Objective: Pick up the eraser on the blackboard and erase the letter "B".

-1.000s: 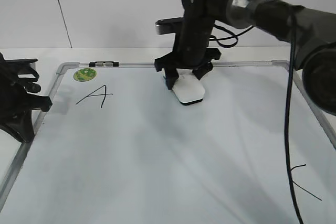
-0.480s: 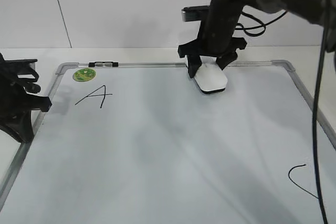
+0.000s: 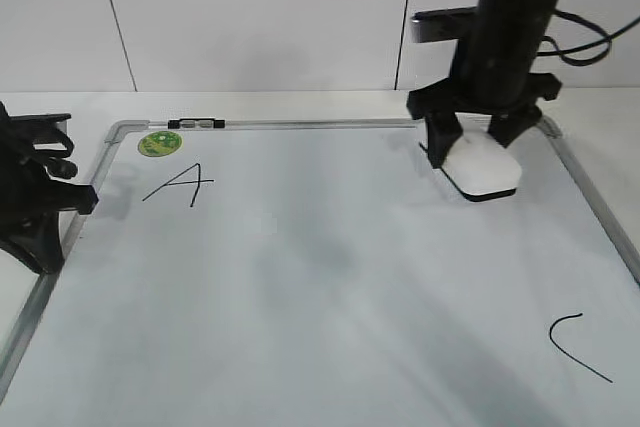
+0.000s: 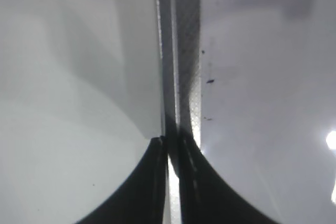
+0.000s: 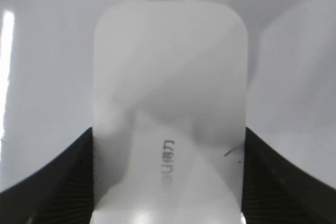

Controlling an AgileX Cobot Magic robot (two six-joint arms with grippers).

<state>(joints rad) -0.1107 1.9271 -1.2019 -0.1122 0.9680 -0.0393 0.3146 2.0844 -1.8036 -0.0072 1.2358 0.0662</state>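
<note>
Right gripper point(image 3: 478, 140) clamps the smooth white rounded eraser point(image 3: 482, 167) on the glossy board's point(image 3: 300, 277) far right; left gripper's point(image 4: 173, 148) jaws nearly touch.

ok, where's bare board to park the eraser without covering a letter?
The widest free patch is the whiteboard centre, between the letter "A" and the letter "C". The top-centre strip along the frame is also bare. It is crowded top-right, where the right end effector grips the eraser, and top-left by the green sticker.
</note>
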